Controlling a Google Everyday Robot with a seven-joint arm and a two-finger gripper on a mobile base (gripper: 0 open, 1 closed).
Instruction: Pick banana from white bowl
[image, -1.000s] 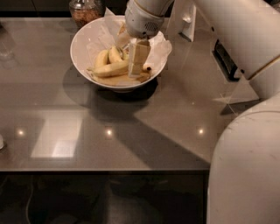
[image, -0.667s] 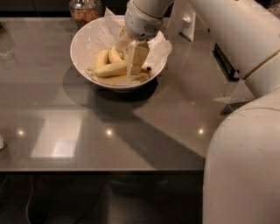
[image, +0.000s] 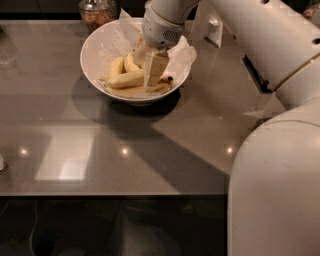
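Observation:
The white bowl (image: 92, 42) stands at the back of the table, lined with crumpled white paper, and holds several bananas. The long bright-yellow banana (image: 126, 79) lies across the middle of the bowl. Two shorter bananas (image: 116, 65) lie behind it. A thinner banana with a dark tip (image: 167, 79) lies at the right. My gripper (image: 153, 74) reaches down into the bowl from above and sits at the right end of the long banana, hiding that end.
A glass jar of brown grains (image: 96, 12) stands just behind the bowl. The grey table (image: 125, 150) runs forward to its front edge near the bottom. My white arm and body (image: 275, 150) fill the right side.
The gripper has sunk slightly lower into the bowl, towards the right end of the long banana. The bananas and the bowl have not moved.

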